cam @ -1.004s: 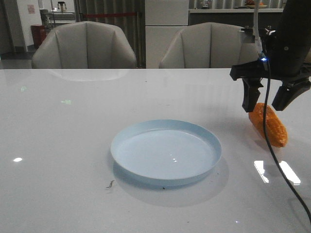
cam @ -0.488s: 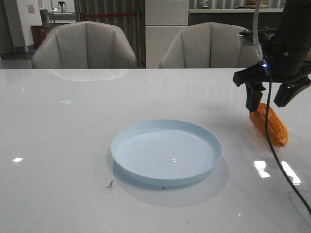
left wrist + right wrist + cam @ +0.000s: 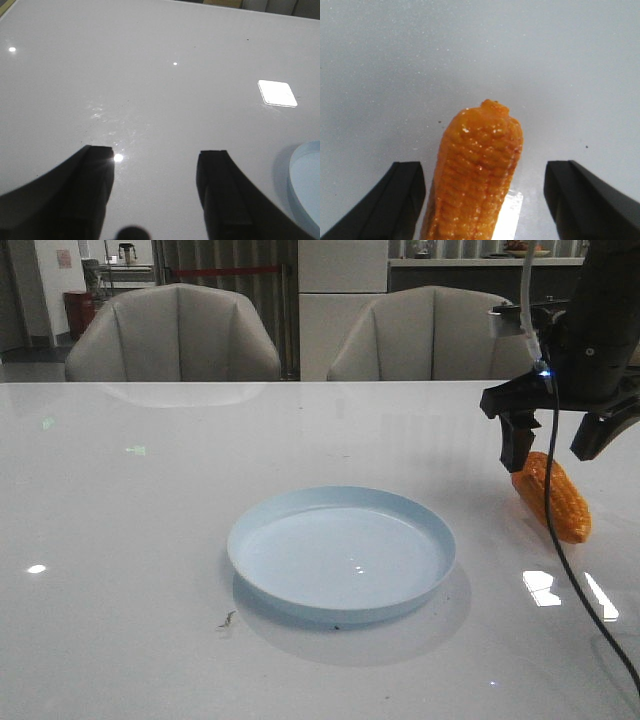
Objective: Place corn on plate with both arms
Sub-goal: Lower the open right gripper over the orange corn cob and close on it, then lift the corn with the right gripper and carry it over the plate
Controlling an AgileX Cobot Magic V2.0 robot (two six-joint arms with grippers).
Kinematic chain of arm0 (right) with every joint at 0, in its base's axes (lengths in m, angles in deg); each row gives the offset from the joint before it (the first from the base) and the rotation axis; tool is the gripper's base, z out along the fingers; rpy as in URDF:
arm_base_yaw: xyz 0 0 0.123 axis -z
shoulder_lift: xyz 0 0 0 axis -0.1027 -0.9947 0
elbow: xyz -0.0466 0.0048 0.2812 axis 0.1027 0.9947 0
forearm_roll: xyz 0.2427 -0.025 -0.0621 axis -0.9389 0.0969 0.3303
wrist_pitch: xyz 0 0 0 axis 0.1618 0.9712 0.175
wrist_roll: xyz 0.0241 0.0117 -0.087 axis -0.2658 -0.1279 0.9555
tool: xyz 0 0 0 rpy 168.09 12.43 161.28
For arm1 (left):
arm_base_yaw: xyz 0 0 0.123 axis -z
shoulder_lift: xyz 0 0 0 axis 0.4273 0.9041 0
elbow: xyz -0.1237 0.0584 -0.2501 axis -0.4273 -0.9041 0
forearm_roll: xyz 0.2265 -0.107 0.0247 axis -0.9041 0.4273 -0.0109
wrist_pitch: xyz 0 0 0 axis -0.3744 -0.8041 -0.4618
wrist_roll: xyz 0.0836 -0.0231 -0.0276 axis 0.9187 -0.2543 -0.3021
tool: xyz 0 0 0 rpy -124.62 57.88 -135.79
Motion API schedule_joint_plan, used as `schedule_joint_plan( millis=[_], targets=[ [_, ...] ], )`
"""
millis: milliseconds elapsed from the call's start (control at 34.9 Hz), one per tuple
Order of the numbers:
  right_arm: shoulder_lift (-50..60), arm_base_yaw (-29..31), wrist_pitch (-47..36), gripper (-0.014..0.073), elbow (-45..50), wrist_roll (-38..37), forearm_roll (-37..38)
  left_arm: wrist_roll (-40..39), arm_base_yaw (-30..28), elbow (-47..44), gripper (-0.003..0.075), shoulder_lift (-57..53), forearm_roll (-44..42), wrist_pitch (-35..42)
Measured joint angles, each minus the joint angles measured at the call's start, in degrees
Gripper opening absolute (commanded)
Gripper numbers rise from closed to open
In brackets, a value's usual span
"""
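Observation:
The orange corn [image 3: 556,499] lies on the white table, right of the pale blue plate [image 3: 341,552]. My right gripper [image 3: 556,450] hangs open just above the corn's far end, one finger on each side of it. In the right wrist view the corn [image 3: 479,170] lies between the two open fingers, nearer one of them, with a gap on each side. My left gripper [image 3: 156,155] is open and empty over bare table; the plate's rim [image 3: 304,185] shows at the edge of that view. The left arm is out of the front view.
Two grey chairs [image 3: 175,335] stand behind the table's far edge. A small dark speck [image 3: 227,619] lies in front of the plate at its left. A black cable [image 3: 560,550] trails from the right arm across the corn.
My right gripper has shifted slightly right over the corn. The corn and plate have not moved.

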Motion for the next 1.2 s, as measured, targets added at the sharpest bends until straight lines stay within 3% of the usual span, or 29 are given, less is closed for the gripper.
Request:
schedule_joint_plan(
  millis=[746,889,1004,1090,1205],
  targets=[
    [-4.41,0.00,1.34,0.0589,-0.10,0.00,-3.40,0.00,0.00,0.00,0.0440,0.00,0.00,0.00],
    [-4.72,0.00,1.43,0.0461,-0.10,0.00,-3.40,0.00,0.00,0.00,0.0440,0.00,0.00,0.00],
    [-4.72,0.00,1.43,0.0295,-0.10,0.00,-3.40,0.00,0.00,0.00,0.0440,0.00,0.00,0.00],
    [-4.72,0.00,1.43,0.0234,-0.12,0.00,-3.29,0.00,0.00,0.00,0.0440,0.00,0.00,0.00],
    [-4.85,0.00,1.30,0.0229,-1.28,0.00,-2.20,0.00,0.00,0.00,0.0440,0.00,0.00,0.00]
  ],
)
